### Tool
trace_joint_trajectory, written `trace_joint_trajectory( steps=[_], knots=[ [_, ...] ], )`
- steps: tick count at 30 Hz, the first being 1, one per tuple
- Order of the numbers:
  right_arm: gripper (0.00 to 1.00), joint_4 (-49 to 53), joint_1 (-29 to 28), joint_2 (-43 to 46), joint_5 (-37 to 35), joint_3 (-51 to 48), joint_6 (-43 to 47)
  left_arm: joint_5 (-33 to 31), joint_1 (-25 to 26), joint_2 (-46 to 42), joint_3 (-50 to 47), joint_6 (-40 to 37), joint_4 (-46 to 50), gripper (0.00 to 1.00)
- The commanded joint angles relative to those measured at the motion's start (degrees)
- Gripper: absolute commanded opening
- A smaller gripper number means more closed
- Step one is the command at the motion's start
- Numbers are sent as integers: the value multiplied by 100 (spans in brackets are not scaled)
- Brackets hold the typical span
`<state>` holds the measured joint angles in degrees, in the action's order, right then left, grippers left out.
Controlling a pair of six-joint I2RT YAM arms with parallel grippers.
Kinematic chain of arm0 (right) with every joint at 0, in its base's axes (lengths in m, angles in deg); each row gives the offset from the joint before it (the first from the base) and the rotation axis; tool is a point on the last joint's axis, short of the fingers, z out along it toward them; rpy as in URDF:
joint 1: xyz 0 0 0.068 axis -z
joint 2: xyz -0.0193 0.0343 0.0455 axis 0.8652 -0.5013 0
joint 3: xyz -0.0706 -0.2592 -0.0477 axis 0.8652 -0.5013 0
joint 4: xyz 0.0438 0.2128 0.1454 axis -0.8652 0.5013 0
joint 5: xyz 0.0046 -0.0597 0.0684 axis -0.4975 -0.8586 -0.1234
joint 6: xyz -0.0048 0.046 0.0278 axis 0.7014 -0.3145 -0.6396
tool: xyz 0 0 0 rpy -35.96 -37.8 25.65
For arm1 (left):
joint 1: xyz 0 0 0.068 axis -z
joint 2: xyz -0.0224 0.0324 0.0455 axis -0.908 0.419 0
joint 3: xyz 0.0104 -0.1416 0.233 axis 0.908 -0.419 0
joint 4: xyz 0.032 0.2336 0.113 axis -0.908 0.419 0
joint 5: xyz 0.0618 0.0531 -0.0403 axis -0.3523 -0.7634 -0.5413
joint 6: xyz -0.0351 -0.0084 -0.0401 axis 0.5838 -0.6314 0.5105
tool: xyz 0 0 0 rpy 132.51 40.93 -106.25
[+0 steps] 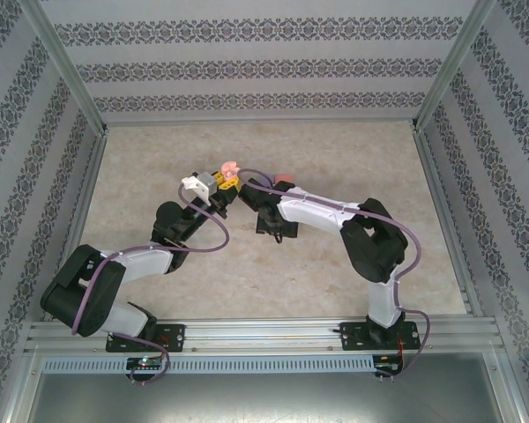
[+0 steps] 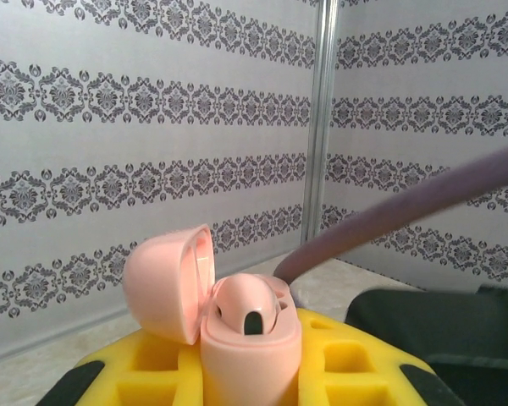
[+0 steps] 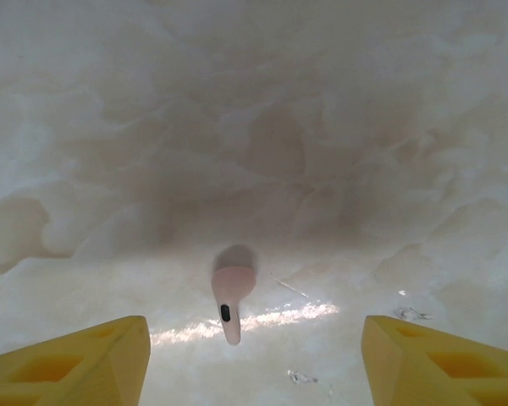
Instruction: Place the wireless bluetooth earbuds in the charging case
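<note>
Firmly clenched, the left gripper pinches the pink charging case upright between yellow fingers. Its lid is swung open to the left, and 1 seated earbud rests inside. To the right, the right gripper hangs over the table, jaws spread and grasping nothing. 1 loose earbud lies just beyond them, its stem seemingly pointing near.

Two arms bend inward from their bases, wrists nearly meeting at mid-table. The left arm holds its gripper tilted upward, yellow fingers pinched on the pink charging case. The right arm points its gripper down, jaws spread wide.
</note>
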<state>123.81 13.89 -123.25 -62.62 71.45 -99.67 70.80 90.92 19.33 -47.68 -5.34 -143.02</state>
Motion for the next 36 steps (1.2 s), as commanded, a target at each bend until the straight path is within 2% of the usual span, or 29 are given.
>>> trace_joint_trajectory(
  steps=[1, 9, 30, 36],
  knots=[
    [62, -32, -31, -265, 68, 176, -243, 116, -55, -104, -14, 129, -396, 0],
    [52, -120, 10, -520, 78, 134, -324, 138, -80, -78, -33, 140, -430, 0],
    [39, -521, 152, -532, 225, -375, -444, 167, -96, -8, -26, 192, -457, 0],
    [38, -578, 203, -520, 203, -519, -459, 184, -99, -14, -6, 202, -440, 0]
  ],
)
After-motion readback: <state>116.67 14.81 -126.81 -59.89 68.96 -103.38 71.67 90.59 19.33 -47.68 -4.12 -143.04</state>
